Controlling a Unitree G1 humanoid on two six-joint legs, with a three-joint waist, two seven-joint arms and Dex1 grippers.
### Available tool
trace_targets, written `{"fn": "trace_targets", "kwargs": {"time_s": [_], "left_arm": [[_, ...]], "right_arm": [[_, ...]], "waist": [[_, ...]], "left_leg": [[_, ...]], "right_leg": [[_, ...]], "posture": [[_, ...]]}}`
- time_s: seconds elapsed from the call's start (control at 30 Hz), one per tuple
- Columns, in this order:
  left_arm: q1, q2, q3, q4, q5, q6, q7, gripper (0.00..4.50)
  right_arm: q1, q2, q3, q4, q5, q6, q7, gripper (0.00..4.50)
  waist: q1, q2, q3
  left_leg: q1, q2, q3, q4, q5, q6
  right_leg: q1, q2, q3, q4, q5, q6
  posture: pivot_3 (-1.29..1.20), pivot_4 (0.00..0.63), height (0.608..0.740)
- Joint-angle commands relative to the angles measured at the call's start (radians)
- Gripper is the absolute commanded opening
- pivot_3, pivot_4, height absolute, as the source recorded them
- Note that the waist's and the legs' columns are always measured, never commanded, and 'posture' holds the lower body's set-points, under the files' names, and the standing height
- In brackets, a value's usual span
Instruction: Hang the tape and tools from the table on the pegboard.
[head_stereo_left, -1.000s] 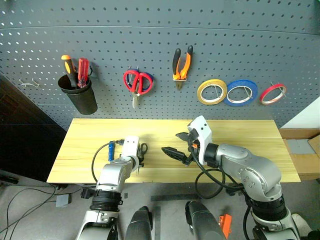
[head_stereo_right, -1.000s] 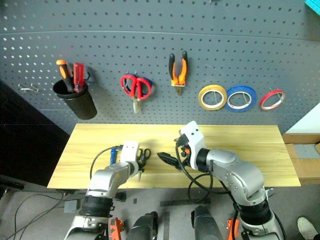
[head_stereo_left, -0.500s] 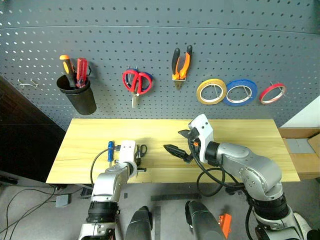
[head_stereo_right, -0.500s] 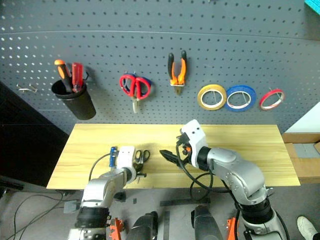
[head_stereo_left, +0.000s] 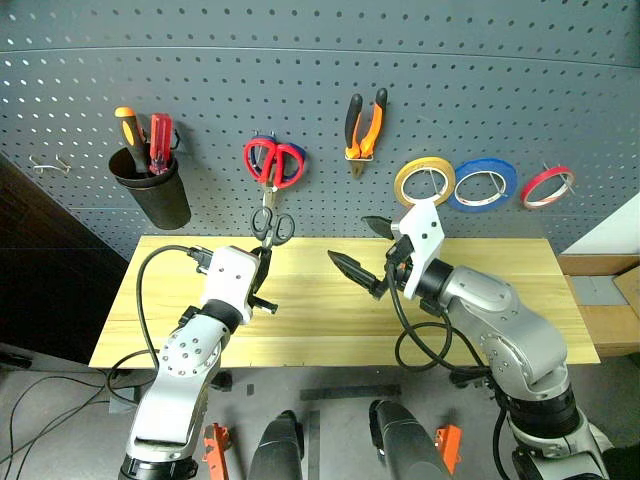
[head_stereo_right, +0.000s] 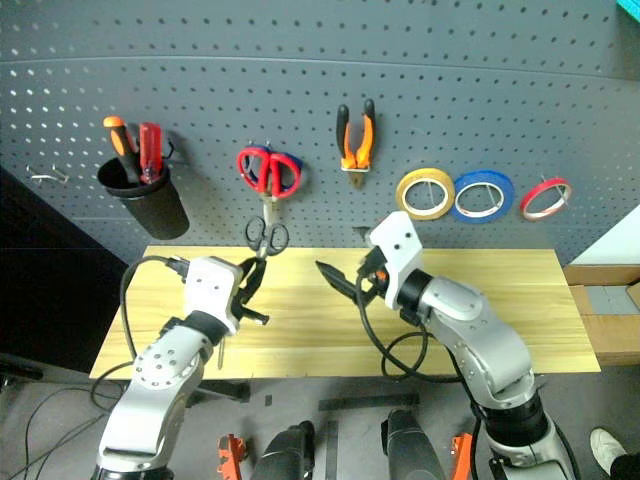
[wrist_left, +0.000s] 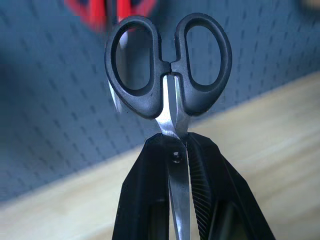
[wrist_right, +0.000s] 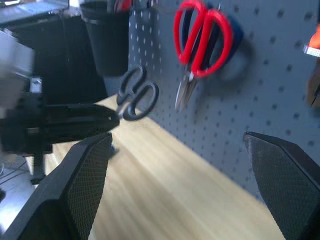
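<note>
My left gripper (head_stereo_left: 262, 258) is shut on the blades of the small black-handled scissors (head_stereo_left: 272, 226), held above the table (head_stereo_left: 500, 262). Their handle loops (wrist_left: 167, 65) point up at the pegboard (head_stereo_left: 300, 60), just below the red-handled scissors (head_stereo_left: 273, 162). My right gripper (head_stereo_left: 360, 245) hovers open and empty over the middle of the table, close to the board. In the right wrist view the black scissors (wrist_right: 137, 95) show between its spread fingers (wrist_right: 75, 190). The orange-and-black pliers (head_stereo_left: 364, 125) and the yellowish tape (head_stereo_left: 424, 182) hang on the pegboard.
A black cup (head_stereo_left: 155, 192) on the board holds an orange and a red screwdriver. A blue tape roll (head_stereo_left: 484, 184) and a red one (head_stereo_left: 547, 186) hang right of the yellowish tape. A bare metal hook (head_stereo_left: 40, 163) sits at the far left.
My left gripper closed on the black scissors, lifted them off the table and tilted up toward the pegboard. My right gripper rose a little, still open.
</note>
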Motion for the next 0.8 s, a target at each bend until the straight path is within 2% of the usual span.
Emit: {"fn": "trace_targets", "kwargs": {"time_s": [0.03, 0.33, 0.8], "left_arm": [[-0.048, -0.001, 0.024, -0.041, 0.021, -0.038, 0.017, 0.29], [-0.167, -0.015, 0.028, 0.03, 0.037, -0.057, 0.038, 0.29], [-0.256, -0.053, 0.02, 0.172, 0.025, -0.051, 0.036, 0.29]], "right_arm": [[-0.026, 0.017, -0.02, 0.004, -0.004, -0.035, -0.012, 4.5], [-0.076, 0.038, -0.016, 0.053, -0.023, -0.065, -0.019, 4.5], [-0.13, 0.064, -0.019, 0.084, -0.022, -0.078, -0.024, 4.5]], "waist": [[0.001, 0.0, 0.0], [0.003, 0.0, 0.0], [0.005, 0.0, 0.0]], "left_leg": [[0.0, 0.0, 0.0, 0.0, 0.0, 0.0], [0.0, 0.0, 0.0, 0.0, 0.0, 0.0], [0.0, 0.0, 0.0, 0.001, 0.0, 0.0]], "right_leg": [[0.0, 0.0, 0.0, 0.0, 0.0, 0.0], [0.0, 0.0, 0.0, 0.0, 0.0, 0.0], [0.0, 0.001, 0.0, 0.001, 0.001, -0.001]], "posture": [[-0.13, 0.251, 0.74], [-0.13, 0.251, 0.74], [-0.14, 0.253, 0.74]]}}
